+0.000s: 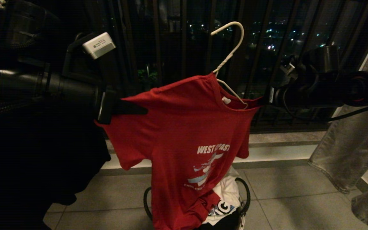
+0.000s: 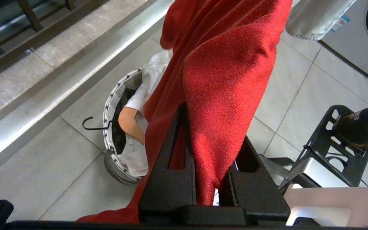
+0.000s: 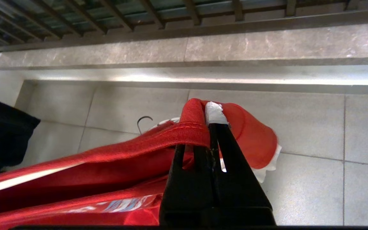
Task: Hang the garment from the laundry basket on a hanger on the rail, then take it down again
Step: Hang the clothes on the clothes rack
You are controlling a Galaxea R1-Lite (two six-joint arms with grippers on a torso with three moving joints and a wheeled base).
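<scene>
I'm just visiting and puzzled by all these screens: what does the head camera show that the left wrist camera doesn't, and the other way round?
Only the head view shows the white hanger poking up out of the red T-shirt's collar, the "WEST COAST" print, and the right tool pinching the shirt's other shoulder. Only the left wrist view shows the washing machine and a dark hook beside the basket. Both show the shirt, the basket below it, and the left tool clamped on red cloth.

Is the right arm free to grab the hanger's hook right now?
Probably not. The right gripper is shut on the red T-shirt at the collar, where the hanger sits, so it must let go first; the left gripper holds the other shoulder.
</scene>
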